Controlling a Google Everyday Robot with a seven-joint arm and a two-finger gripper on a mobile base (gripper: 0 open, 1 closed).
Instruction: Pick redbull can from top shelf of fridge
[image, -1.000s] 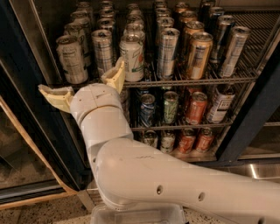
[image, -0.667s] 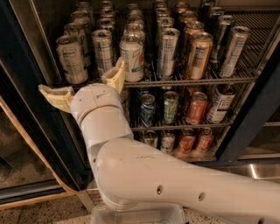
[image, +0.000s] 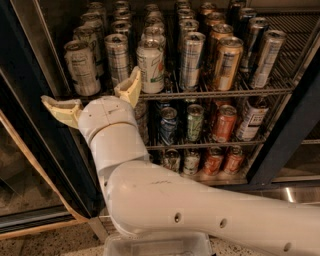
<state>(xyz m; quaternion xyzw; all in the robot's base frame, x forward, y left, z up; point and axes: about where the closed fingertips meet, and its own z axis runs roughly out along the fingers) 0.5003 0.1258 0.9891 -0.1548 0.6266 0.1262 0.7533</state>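
Note:
The redbull can (image: 117, 59), tall, slim and silver with pale blue-grey panels, stands at the front of the top shelf (image: 225, 93) of the fridge (image: 278, 145). It is between a wider white can with black text (image: 80, 67) and a wider white can with a green-red logo (image: 150, 66). My gripper (image: 91, 90) is open and empty, just in front of and slightly below the shelf's front rail. Its right finger (image: 130, 88) overlaps the redbull can's base. Its left finger (image: 60, 108) points out to the left, below the black-text can.
Several more tall cans, silver, gold and dark, fill the top shelf behind and to the right. Two lower racks (image: 200, 145) hold shorter cans. The open glass door (image: 30, 165) stands at the left. My white arm (image: 200, 205) crosses the lower frame.

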